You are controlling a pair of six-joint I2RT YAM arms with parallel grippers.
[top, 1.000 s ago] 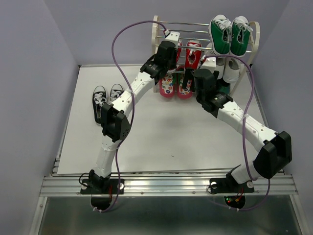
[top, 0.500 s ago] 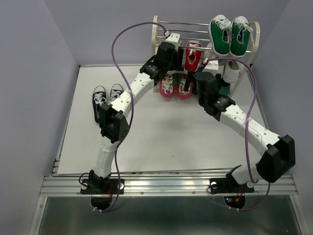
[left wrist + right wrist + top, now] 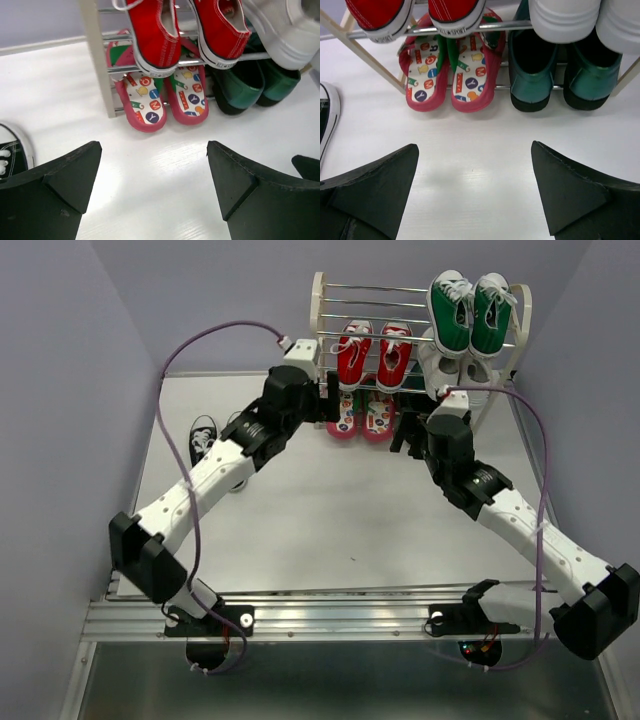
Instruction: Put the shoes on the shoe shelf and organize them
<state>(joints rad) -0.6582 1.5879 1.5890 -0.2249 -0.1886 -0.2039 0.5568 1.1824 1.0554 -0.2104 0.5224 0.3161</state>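
The shoe shelf (image 3: 318, 310) stands at the table's back. A pair of red sneakers (image 3: 373, 355) rests on its middle rods, left side, with the pink-red flip-flops (image 3: 360, 418) on the tier below. A pair of black sneakers (image 3: 203, 435) stands on the table at the left, partly hidden by my left arm. My left gripper (image 3: 328, 406) hangs open and empty just in front of the flip-flops (image 3: 145, 100), below the red sneakers (image 3: 155, 35). My right gripper (image 3: 408, 435) is open and empty too, facing the flip-flops (image 3: 450, 75).
Green sneakers (image 3: 470, 310) sit on the top tier at the right, white sneakers (image 3: 450, 365) below them, and dark teal shoes (image 3: 535, 75) on the lowest tier. A black sneaker's toe (image 3: 12, 150) shows at the left of the left wrist view.
My left gripper opened, let go of a red sneaker on the shelf and drew back and slightly up. The left arm swung left. The right gripper backed away from the shelf a little.
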